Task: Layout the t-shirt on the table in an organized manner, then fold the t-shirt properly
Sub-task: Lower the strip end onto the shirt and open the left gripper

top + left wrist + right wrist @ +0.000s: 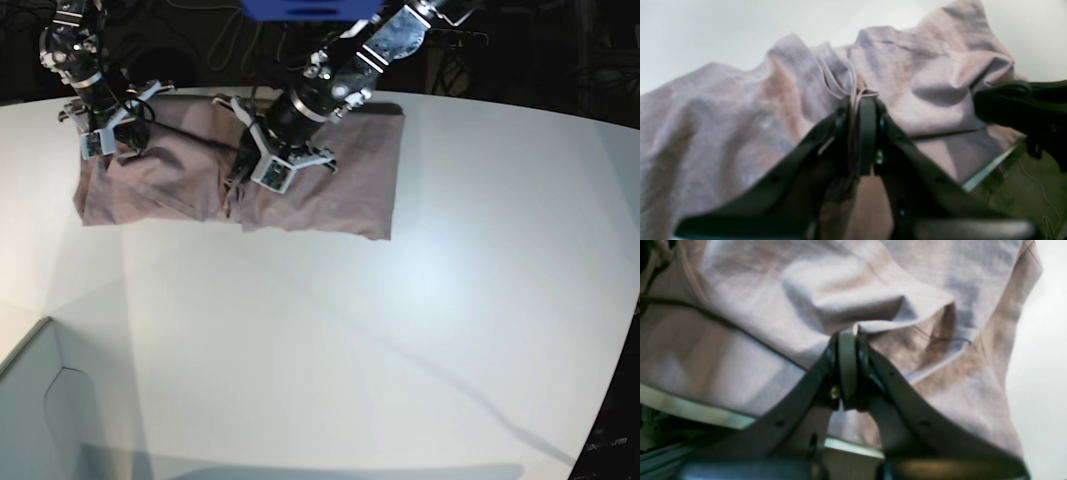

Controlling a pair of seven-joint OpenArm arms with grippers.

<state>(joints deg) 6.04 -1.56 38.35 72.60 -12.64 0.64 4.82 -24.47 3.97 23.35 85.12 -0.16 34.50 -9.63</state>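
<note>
The mauve t-shirt [320, 190] lies bunched in a rough band near the far edge of the white table [400, 330]. My left gripper [860, 95] is shut on a raised fold of the t-shirt [723, 126] near its middle; in the base view the left gripper [240, 152] is over the shirt's centre. My right gripper [850, 335] is shut on another pinch of the t-shirt [780, 280], and in the base view the right gripper [127, 120] is at the cloth's left end. A dark line runs between the two grips. The collar and label are hidden.
The table's far edge [690, 408] runs right under the cloth, with dark floor and cables beyond. A pale box-like corner piece [40, 400] stands at the near left. A blue object [300, 8] sits behind the arms. The right arm's fingers [1007, 103] show in the left wrist view.
</note>
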